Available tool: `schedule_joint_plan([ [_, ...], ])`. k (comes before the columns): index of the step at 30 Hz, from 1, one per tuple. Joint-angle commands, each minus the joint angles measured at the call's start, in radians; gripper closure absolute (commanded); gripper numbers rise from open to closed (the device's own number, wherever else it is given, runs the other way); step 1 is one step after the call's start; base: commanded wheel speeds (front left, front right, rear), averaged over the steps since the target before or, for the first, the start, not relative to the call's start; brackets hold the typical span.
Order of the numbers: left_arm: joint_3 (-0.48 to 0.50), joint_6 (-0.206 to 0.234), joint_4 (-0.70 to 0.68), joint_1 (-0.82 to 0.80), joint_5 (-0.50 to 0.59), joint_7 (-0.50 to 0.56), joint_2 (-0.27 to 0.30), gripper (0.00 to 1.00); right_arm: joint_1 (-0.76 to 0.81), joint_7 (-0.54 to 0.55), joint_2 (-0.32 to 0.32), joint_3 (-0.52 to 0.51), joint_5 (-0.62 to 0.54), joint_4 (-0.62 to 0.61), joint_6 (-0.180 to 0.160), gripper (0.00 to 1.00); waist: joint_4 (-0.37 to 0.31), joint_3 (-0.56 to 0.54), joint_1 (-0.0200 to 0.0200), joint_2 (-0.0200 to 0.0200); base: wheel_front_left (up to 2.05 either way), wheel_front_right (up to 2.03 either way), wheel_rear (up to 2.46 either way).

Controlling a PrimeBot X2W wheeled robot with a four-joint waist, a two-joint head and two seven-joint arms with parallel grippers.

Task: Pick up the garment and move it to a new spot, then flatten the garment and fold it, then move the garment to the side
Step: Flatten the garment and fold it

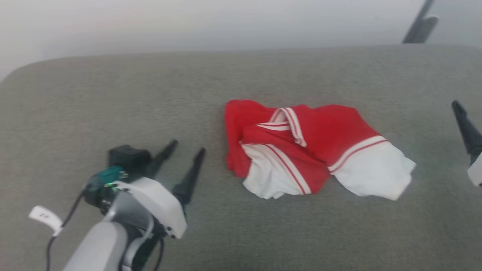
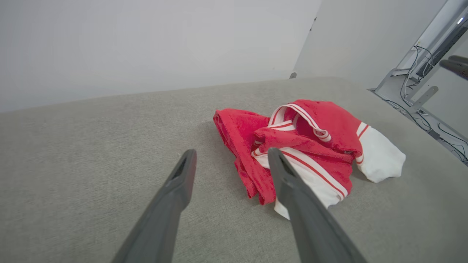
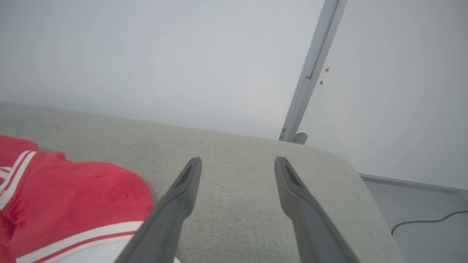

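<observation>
**Clerk:** Entry one, the garment?

**Checker:** Garment [image 1: 301, 146]: red shirt, white sleeve ends, striped trim and collar. It lies crumpled in a heap near the middle of the grey fabric-covered bench [image 1: 113, 94], free of both grippers.

**Clerk:** Entry two, left gripper?

**Checker:** Left gripper [image 1: 188, 146]: fingers spread apart, nothing between them. It is over bare bench, near the garment's left edge and apart from it.

**Clerk:** Entry three, right gripper?

**Checker:** Right gripper [image 3: 237, 160]: fingers wide apart, empty. It is off the garment's right side, beyond the white sleeve end.

**Clerk:** Sundries?

**Checker:** Pale wall [image 3: 146, 54] behind; grey post [image 3: 310, 73] at the bench's far corner.
</observation>
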Motion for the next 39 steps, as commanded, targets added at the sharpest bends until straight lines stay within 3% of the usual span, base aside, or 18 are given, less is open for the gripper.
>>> schedule_joint_plan([
  [1,-0.009,0.0,-0.003,-0.011,-0.007,0.018,-0.003,0.0,-0.007,-0.02,0.012,-0.016,-0.013,-0.002,0.0,0.0,-0.03,0.012,0.0,-0.0001,0.0,0.0,0.0],
  [7,-0.073,0.018,0.016,-0.023,-0.025,0.15,-0.029,0.0,0.016,-0.141,0.116,-0.153,-0.117,-0.03,0.0,0.0,-0.092,0.042,0.0,-0.0001,0.0,0.0,0.0],
  [14,-0.1,0.045,0.094,-0.047,-0.041,0.251,-0.042,0.0,0.043,-0.18,0.206,-0.226,-0.176,-0.046,0.0,0.0,-0.142,0.075,0.0,-0.0001,0.0,0.0,0.0],
  [29,-0.123,0.065,0.292,-0.138,-0.042,0.28,-0.094,0.0,0.037,-0.173,0.241,-0.241,-0.207,-0.058,0.0,0.0,-0.171,0.111,0.0,-0.0001,0.0,0.0,0.0],
  [30,-0.124,0.07,0.306,-0.143,-0.039,0.28,-0.1,0.09,0.037,-0.173,0.241,-0.239,-0.208,-0.059,0.0,0.0,-0.17,0.113,0.0,-0.0001,0.0,0.0,0.0],
  [31,-0.13,0.07,0.319,-0.15,-0.032,0.28,-0.101,0.49,0.037,-0.173,0.241,-0.239,-0.209,-0.059,0.0,0.0,-0.169,0.114,0.0,-0.0001,0.0,0.0,0.0],
  [32,-0.133,0.074,0.334,-0.155,-0.032,0.281,-0.106,0.67,0.036,-0.174,0.241,-0.239,-0.209,-0.058,0.0,0.0,-0.168,0.115,0.0,-0.0001,0.0,0.0,0.0],
  [33,-0.135,0.078,0.348,-0.159,-0.031,0.284,-0.109,1.0,0.035,-0.174,0.242,-0.239,-0.208,-0.057,0.0,0.0,-0.167,0.115,0.0,-0.0001,0.0,0.0,0.0],
  [39,-0.144,0.09,0.382,-0.163,-0.039,0.296,-0.116,1.0,0.04,-0.172,0.241,-0.245,-0.211,-0.05,0.0,0.0,-0.155,0.107,0.0,-0.0001,0.0,0.0,0.0],
])
